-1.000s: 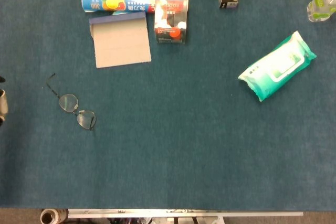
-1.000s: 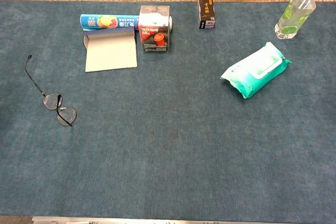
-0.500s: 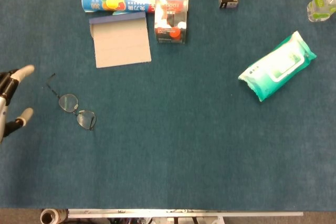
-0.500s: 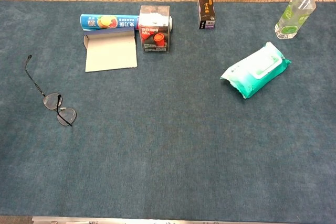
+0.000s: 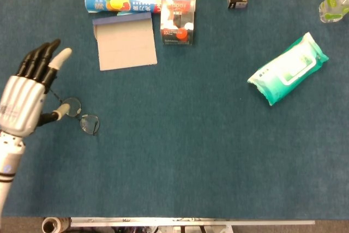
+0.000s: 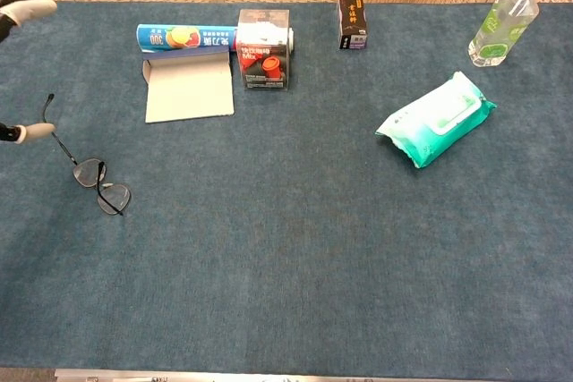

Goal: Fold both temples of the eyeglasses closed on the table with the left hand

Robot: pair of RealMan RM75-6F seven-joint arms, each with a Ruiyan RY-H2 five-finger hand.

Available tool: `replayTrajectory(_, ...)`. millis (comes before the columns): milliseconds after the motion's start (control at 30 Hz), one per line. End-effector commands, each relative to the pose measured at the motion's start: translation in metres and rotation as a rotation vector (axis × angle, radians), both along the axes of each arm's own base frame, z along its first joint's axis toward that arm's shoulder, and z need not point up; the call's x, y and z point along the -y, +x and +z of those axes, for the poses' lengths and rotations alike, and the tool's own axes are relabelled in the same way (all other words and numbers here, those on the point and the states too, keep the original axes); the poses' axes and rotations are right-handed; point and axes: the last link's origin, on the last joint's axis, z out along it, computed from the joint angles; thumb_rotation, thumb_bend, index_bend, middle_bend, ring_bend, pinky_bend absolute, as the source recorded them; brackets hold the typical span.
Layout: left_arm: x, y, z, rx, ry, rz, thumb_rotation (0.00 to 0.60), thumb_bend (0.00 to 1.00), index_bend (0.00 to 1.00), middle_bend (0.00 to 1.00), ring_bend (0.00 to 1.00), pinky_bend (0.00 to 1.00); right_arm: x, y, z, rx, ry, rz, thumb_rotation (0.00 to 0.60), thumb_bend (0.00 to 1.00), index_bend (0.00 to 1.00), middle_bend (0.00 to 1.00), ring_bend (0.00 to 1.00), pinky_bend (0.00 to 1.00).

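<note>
Fingers [image 5: 41,58] of the robot's left hand [image 5: 24,99] stretch out straight and apart, holding nothing, with the thumb angled off to the side so its pale tip sits over the far lens area in the head view. The hand hovers above the eyeglasses [image 5: 82,117] rather than gripping them; whether any fingertip touches the frame cannot be told. In the chest view only two pale fingertips show at the left edge, and the eyeglasses [image 6: 101,185] lie just beside the lower one.

The eyeglasses are thin, round-lensed wire frames resting near the left edge of the blue worktop [image 5: 191,151]. One temple runs out long toward the far side, plainly unfolded. The other temple is too thin to make out. The spread, flat pose probably suits an approach from above, leaving room to choose which temple to push in first.

The right hand is not visible in either view.

Well away from the eyeglasses, along the far side, lie a colourful tube [image 5: 122,3], an open grey cardboard box and a small boxed item [image 5: 178,23]. A green wet-wipes pack [image 5: 288,68] lies to the right.
</note>
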Motion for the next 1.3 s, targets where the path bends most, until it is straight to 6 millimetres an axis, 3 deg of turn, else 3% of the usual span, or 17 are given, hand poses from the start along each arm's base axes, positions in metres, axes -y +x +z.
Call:
replayTrajectory(33,-0.011,0.005,-0.013,0.037,-0.042,0.014,0.600,0.00,0.00,0.00,0.00,0.09,0.000,-0.001,0.001,0.002,-0.003,-0.003,0.600,0.28,0.68,0.54,0.32,0.25)
replayTrajectory(533,-0.041,0.003,-0.042,-0.022,-0.019,0.037,0.600,0.00,0.00,0.00,0.00,0.09,0.001,-0.002,0.004,0.008,-0.008,-0.009,0.600,0.28,0.68,0.54,0.32,0.25)
replayTrajectory(933,-0.058,-0.019,-0.047,-0.104,0.020,0.114,0.600,0.00,0.00,0.00,0.00,0.09,0.001,-0.003,0.003,0.009,-0.003,-0.011,0.600,0.28,0.68,0.54,0.32,0.25)
replayTrajectory(1300,-0.057,-0.039,-0.043,-0.182,0.058,0.163,0.600,0.00,0.00,0.00,0.00,0.09,0.002,-0.003,0.003,0.011,0.002,-0.013,0.600,0.28,0.68,0.54,0.32,0.25)
